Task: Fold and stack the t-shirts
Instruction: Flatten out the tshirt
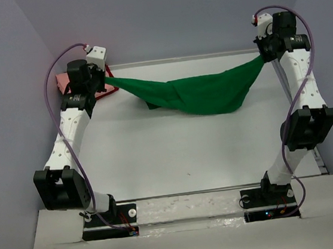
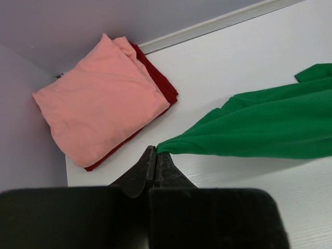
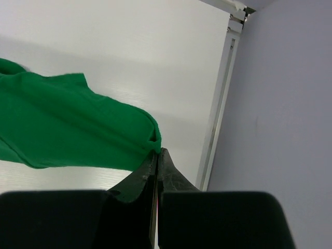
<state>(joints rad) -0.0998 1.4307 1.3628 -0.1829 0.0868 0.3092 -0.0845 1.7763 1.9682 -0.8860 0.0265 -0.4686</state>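
Left pincer [image 2: 155,151] clamped, raised far-left; right pincer [image 3: 157,153] clamped, far-right.

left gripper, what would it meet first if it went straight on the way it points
Past the green t-shirt corner the left gripper pinches, probably bare table, then the back wall; depth unclear.

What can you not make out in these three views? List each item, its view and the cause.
Left wrist view: the dark red t-shirt shows only an edge; the pink t-shirt covers the rest.
Top view: that stack sits mostly behind the left arm.
Both wrist views: the green t-shirt is cut off by the frame edge; the top view leaves unclear whether its sagging middle touches the table.
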